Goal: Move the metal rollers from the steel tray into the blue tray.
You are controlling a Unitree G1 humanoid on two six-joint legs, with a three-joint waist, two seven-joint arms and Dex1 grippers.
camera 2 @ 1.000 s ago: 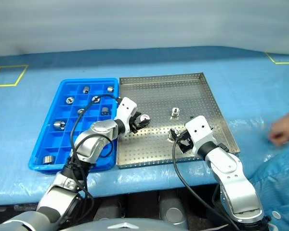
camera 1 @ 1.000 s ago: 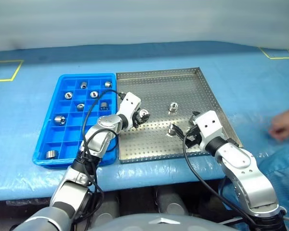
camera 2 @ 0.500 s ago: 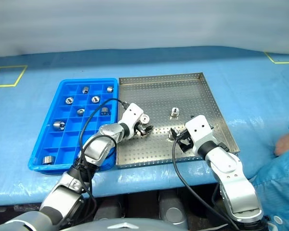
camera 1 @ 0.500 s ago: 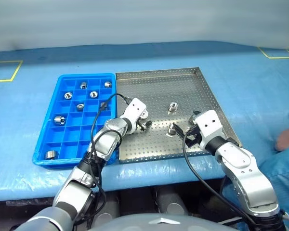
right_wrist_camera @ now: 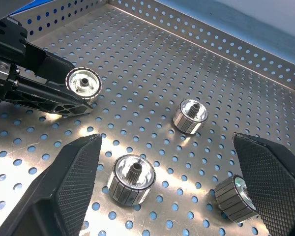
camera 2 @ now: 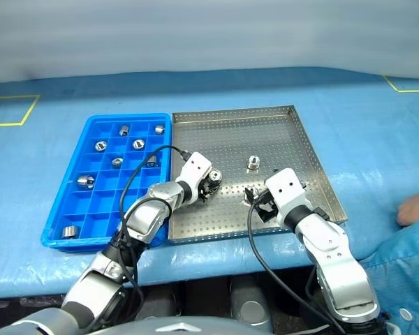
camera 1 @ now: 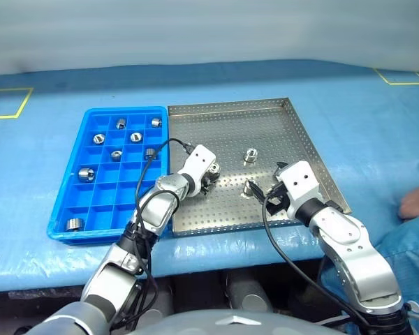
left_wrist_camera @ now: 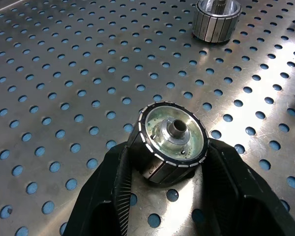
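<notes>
The left gripper (left_wrist_camera: 169, 162) is clamped on one of the metal rollers (left_wrist_camera: 170, 141) — both black fingers (left_wrist_camera: 115, 189) press its ribbed sides, just above the perforated floor of the steel tray (camera 1: 279, 105). The right gripper (right_wrist_camera: 169, 191) hangs spread wide and holds nothing, with a roller (right_wrist_camera: 132, 179) standing on the floor between its pads. Other rollers stand at about 12 and 3 o'clock of that one. The blue tray (camera 1: 66, 223) lies at 9 o'clock of the steel tray, touching it — several rollers sit in its compartments. Both trays rest on a blue table covering (camera 1: 349, 125) marked with yellow tape lines (camera 1: 7, 115). A person's hand (camera 1: 413, 202) lies at 3 o'clock.
</notes>
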